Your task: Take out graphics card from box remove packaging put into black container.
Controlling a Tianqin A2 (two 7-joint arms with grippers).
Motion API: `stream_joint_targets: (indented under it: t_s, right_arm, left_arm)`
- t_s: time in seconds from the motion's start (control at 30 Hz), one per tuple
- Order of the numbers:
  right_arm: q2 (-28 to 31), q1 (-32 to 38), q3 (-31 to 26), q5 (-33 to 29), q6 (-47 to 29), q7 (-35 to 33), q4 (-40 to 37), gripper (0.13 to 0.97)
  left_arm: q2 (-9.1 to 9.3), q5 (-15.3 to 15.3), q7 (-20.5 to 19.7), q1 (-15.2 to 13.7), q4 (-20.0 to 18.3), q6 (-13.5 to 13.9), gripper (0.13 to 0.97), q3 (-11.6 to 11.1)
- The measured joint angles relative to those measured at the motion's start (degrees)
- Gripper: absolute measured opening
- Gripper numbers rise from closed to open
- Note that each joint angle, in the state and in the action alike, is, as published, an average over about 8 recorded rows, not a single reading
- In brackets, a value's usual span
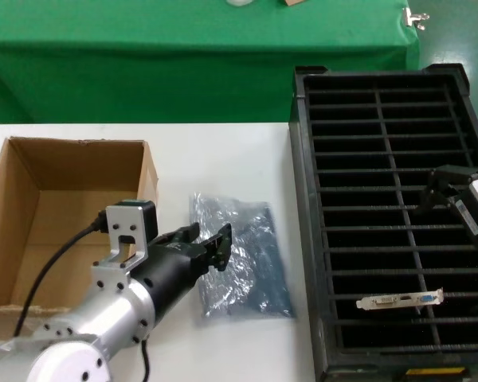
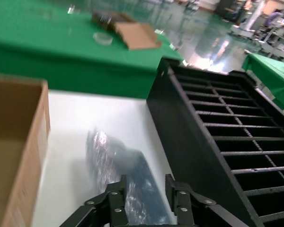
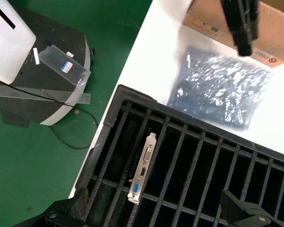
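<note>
The graphics card (image 1: 400, 300) stands in a near slot of the black container (image 1: 303, 239), with only its silver port bracket (image 3: 142, 168) showing. My right gripper (image 1: 440, 191) hangs open above the container's right column, a few slots beyond the card, and holds nothing. Between the box (image 1: 64, 215) and the container, the crinkled grey packaging (image 1: 247, 263) lies flat on the white table. My left gripper (image 1: 209, 241) is open just over the bag's left edge, its fingers (image 2: 116, 198) apart with nothing between them. The box interior looks empty.
A green-draped table (image 1: 183, 64) runs along the far side. In the right wrist view, the container's rim (image 3: 104, 151) sits at the table edge, and beyond it stands a robot base (image 3: 38, 71) on the green floor. Bare white tabletop (image 1: 223, 159) lies behind the bag.
</note>
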Motion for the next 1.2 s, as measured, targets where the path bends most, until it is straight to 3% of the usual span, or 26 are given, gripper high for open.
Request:
stream_joint_targets:
  t_s: [0.13,0.27,0.37,0.47,0.77,1.2]
  right_arm:
    - [0.0,0.01,-0.01,0.0,0.0,0.0,0.0,0.966]
    - [-0.03,-0.06,0.04,0.02,0.06,-0.01,0.0,0.966]
    - [-0.3,-0.83,0.58,0.17,0.8,-0.14,-0.01,0.966]
    - [-0.9,-2.51,1.77,0.5,2.42,-0.45,-0.02,0.966]
    - [-4.27,-11.92,8.45,2.38,11.5,-2.26,-0.11,0.966]
    - [-10.01,-27.95,19.8,5.57,26.93,-5.29,-0.26,0.966]
  left_arm:
    - [-0.03,0.0,5.4,1.43,-4.67,-0.5,0.335,-0.75]
    - [-0.05,0.09,12.33,2.67,-8.45,-3.8,0.427,-1.58]
    - [-0.18,-0.5,15.99,3.21,-9.42,-6.27,0.496,-1.87]
    - [-0.49,-1.95,17.91,3.55,-9.19,-7.66,0.496,-1.9]
    - [-2.23,-10.2,23.85,4.85,-6.56,-12.17,0.71,-1.73]
    - [-5.18,-24.18,34.93,7.18,-2.34,-20.46,0.892,-1.48]
